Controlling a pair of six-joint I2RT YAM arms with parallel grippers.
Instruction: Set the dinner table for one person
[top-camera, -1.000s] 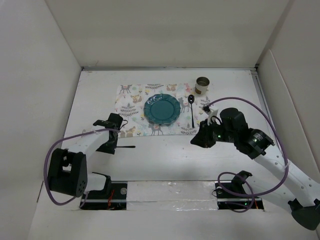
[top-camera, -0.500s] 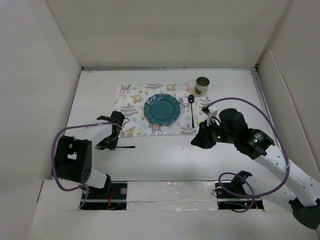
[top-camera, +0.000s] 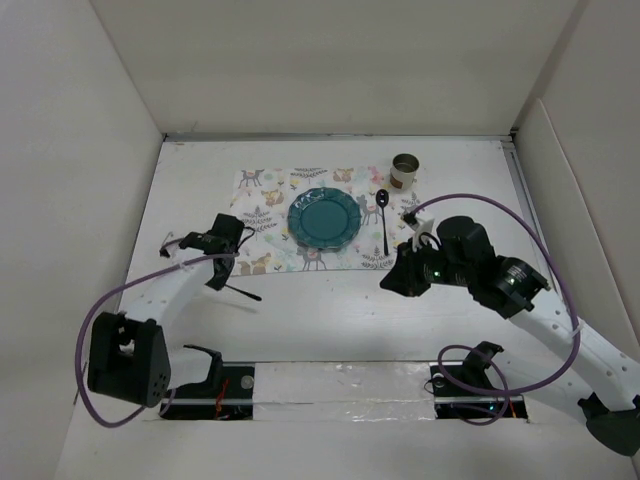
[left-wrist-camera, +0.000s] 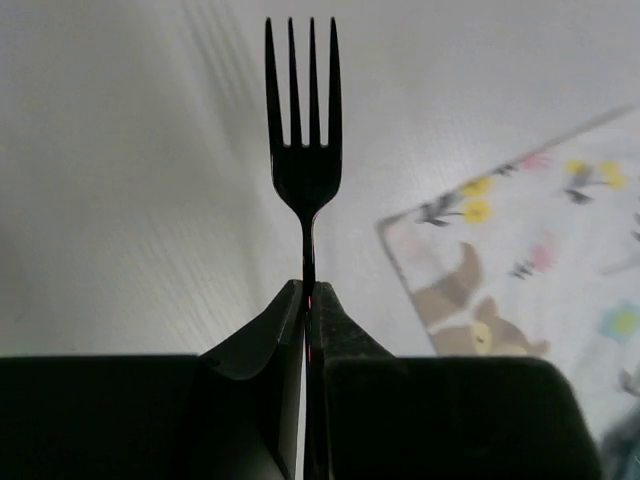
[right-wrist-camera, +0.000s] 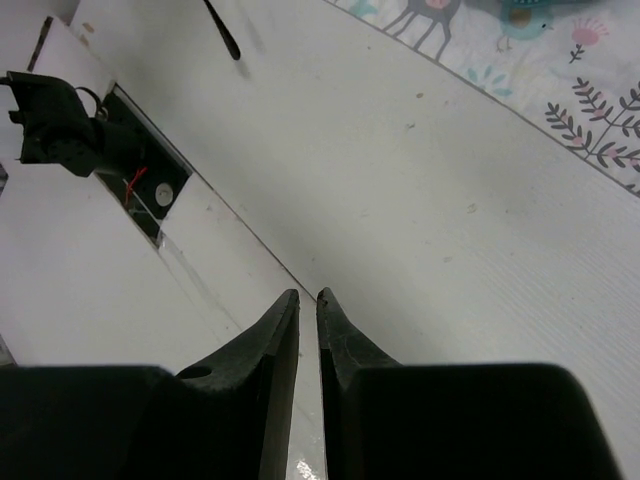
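Left hand pinches the fork by its handle, tines leading, to lay it left of the plate; right hand pressed together, empty

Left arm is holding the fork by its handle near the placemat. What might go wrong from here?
The left gripper pinches the fork only on its thin handle, so it may pivot or slip. Lowered near the placemat corner, the tines might snag and rumple the cloth.
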